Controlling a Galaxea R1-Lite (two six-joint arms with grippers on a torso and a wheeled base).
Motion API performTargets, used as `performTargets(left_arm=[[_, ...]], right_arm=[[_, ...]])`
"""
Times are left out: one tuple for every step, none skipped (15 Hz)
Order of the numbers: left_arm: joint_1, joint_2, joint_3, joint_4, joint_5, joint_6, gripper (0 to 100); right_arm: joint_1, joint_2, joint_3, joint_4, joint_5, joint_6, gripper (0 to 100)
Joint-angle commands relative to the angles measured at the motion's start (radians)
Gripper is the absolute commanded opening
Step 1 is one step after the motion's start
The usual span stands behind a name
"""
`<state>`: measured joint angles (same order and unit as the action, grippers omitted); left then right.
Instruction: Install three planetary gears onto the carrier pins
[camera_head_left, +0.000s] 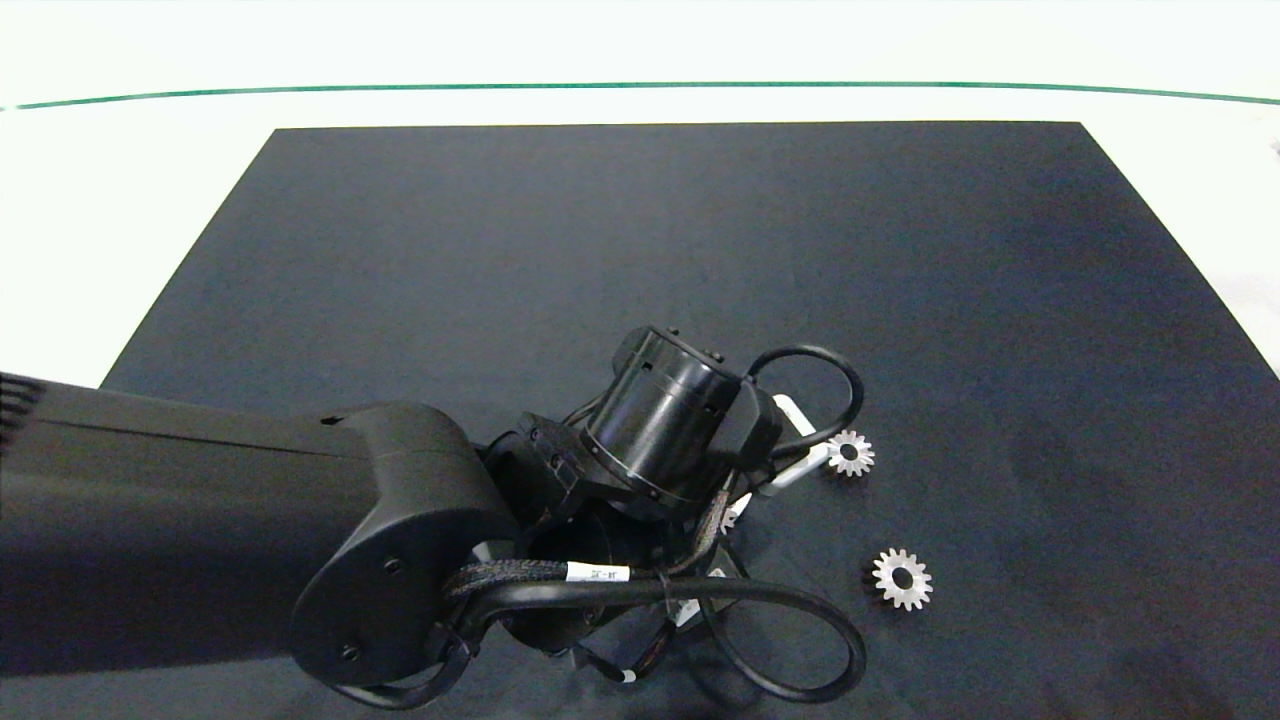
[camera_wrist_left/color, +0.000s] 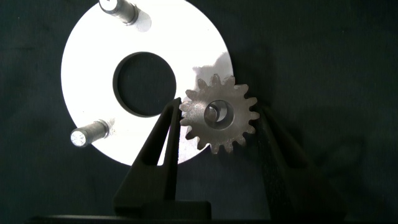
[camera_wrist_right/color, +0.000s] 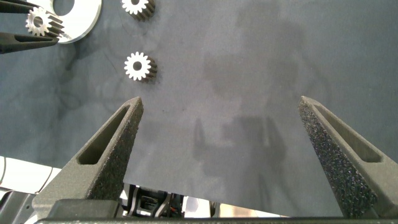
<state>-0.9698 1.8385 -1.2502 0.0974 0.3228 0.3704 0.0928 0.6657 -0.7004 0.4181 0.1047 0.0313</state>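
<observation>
Over the near right rim of the white disc, the left gripper clasps one gear above a pin that seems hidden beneath. Misaligned, it may jam or slip. Two gears lie right; right gripper gapes idle.

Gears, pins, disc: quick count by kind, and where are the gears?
Planetary gears: 3, one held in the left gripper over the white disc, two loose on the mat
Carrier pins visible: 2
White disc: 1
Total: 6
</observation>
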Motion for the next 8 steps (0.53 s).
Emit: performTargets(left_arm=[[0.002,0.008,-0.002,-0.004,0.002,0.005,25],[0.003,0.008,-0.002,-0.004,0.002,0.005,25],[0.003,0.007,0.000,-0.004,0.002,0.005,25],[0.006,0.005,-0.002,-0.004,0.002,0.005,25],[0.023,0.001,-0.002,-0.004,0.002,0.007,25],[0.025,-0.002,0.000,-0.002,0.002,0.008,25],[0.026,-0.012,0.003,-0.002,0.002,0.008,25],[0.026,-0.015,0.003,-0.002,0.002,0.008,25]], right_arm=[[0.001,0.002,-0.001,0.002,0.001,0.001,100],[0.001,0.002,-0.001,0.002,0.001,0.001,100],[0.001,0.002,-0.001,0.002,0.001,0.001,100],[0.001,0.002,-0.001,0.002,0.001,-0.001,100],[0.001,0.002,-0.001,0.002,0.001,0.001,100],[0.001,0.002,-0.001,0.002,0.001,0.001,100],[0.001,0.002,-0.001,0.002,0.000,-0.001,100],[0.001,0.002,-0.002,0.002,0.000,-0.001,100]])
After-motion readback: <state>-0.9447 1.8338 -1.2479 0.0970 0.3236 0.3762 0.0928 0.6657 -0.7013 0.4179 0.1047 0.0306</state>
